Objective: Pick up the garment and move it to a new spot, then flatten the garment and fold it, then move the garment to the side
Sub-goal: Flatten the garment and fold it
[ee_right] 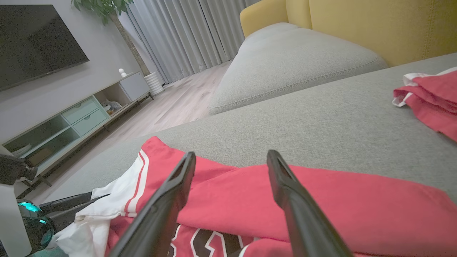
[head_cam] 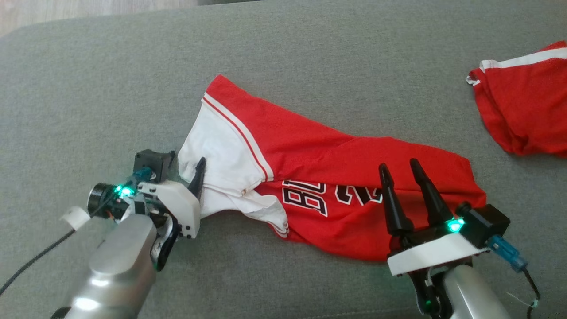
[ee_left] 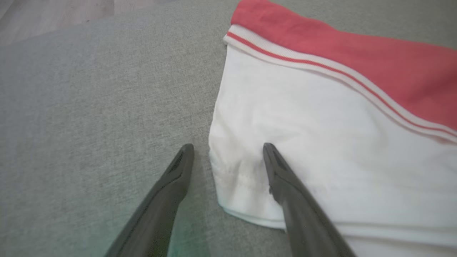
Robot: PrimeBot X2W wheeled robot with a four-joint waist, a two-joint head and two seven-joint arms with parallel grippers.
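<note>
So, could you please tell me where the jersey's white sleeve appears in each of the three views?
Head view: white sleeve left of centre.
Left wrist view: white sleeve across the right half.
Right wrist view: white sleeve at lower left.
Shared landmark: striped trim along the sleeve's edge.

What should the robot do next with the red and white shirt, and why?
Probably shut the left gripper on the white edge of the garment. Its open fingers straddle that edge, one over the grey cushion, one over white cloth. The right gripper hangs open over the red part.
</note>
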